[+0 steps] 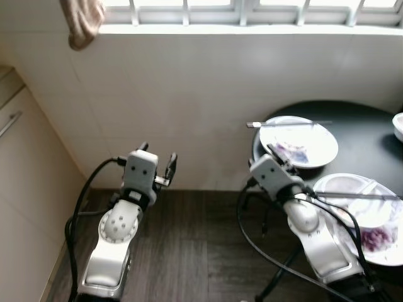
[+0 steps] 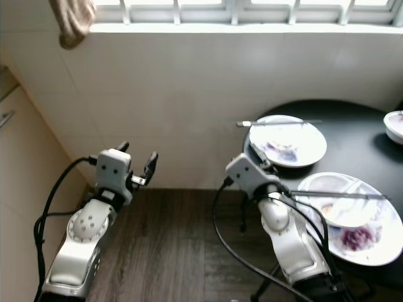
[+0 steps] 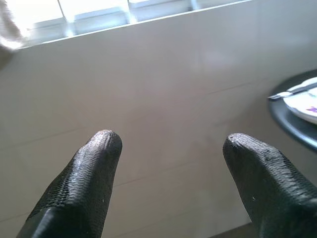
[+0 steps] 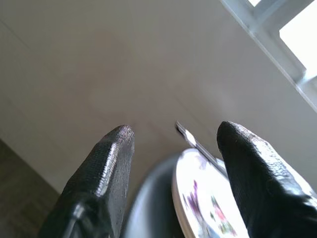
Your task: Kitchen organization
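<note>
— Where are your dishes?
— On the round black table [image 1: 371, 129]: a white stained plate [image 1: 302, 141] with chopsticks [image 1: 286, 124] across its far rim, nearest the table's left edge. Your right end effector [image 1: 275, 153] hovers at that edge, fingers spread, empty.
— And the left end effector [image 1: 157, 165]?
— Well left of the table, open too (holding nothing).
— Risk?
— Nudge the rim and I'd expect the chopsticks to roll off.

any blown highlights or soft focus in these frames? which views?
Left eye view: window along the top is blown out to white, wall and table evenly lit. Left wrist view: window strip overexposed, the open left gripper sharp enough to show fingertip texture. Right wrist view: the open right gripper sharp, the plate beyond it smeared and soft, window corner clipped white.
</note>
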Robot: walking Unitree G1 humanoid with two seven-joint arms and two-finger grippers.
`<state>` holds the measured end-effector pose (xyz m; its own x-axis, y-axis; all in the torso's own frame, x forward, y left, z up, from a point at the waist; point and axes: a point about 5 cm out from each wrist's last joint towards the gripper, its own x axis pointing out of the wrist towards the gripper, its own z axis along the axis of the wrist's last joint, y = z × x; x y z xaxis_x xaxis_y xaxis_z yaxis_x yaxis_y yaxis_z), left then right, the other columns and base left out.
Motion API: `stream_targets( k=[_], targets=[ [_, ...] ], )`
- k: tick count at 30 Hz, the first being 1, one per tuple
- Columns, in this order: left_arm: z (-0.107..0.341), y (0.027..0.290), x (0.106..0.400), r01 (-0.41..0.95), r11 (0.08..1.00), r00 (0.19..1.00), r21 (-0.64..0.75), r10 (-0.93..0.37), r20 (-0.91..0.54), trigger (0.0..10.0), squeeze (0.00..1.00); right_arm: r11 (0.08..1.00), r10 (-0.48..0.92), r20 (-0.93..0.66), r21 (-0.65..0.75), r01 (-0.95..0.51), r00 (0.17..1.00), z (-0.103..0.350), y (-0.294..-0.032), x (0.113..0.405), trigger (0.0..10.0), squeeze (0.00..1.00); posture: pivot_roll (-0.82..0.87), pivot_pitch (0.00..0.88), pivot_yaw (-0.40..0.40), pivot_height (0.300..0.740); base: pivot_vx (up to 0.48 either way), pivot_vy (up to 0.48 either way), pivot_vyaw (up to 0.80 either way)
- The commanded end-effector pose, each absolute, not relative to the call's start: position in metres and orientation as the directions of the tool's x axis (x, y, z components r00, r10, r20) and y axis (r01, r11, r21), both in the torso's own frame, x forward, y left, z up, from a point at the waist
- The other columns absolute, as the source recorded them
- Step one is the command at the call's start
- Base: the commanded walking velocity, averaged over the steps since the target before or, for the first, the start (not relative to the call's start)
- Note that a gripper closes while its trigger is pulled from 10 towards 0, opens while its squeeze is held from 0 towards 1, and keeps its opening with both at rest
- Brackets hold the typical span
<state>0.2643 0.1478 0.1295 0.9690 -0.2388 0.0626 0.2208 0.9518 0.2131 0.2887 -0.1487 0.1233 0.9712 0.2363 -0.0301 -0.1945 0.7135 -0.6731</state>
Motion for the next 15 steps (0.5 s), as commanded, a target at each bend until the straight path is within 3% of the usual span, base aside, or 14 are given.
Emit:
stream_targets(
  k=[1,4,8,15],
  targets=[
    [0.129,0.1515,0.2651,0.215,0.952,0.971,0.217,-0.232,0.053,10.0,0.0,0.714,0.256,-0.005,-0.674,-0.192,0.967,0.1288,-0.1436,0.2896,10.0,0.0,-0.05,0.0,-0.012,0.74,0.0,0.472,0.0],
    [0.1289,0.1516,0.2651,0.212,0.954,0.972,0.213,-0.229,0.055,10.0,0.0,0.715,0.257,-0.005,-0.672,-0.194,0.966,0.1286,-0.1436,0.2898,10.0,0.0,-0.05,0.0,-0.013,0.74,0.0,0.401,0.0],
    [0.1295,0.1521,0.2651,0.208,0.955,0.972,0.214,-0.226,0.061,10.0,0.0,0.734,0.256,-0.016,-0.647,-0.205,0.967,0.1272,-0.1443,0.2902,10.0,0.0,-0.05,0.0,-0.013,0.74,0.0,0.0,0.0],
    [0.1292,0.1523,0.2653,0.21,0.955,0.972,0.21,-0.227,0.062,10.0,0.0,0.732,0.233,-0.017,-0.655,-0.187,0.972,0.1271,-0.1465,0.2915,10.0,0.0,-0.05,0.001,-0.013,0.74,0.0,0.0,-0.76]
  ],
)
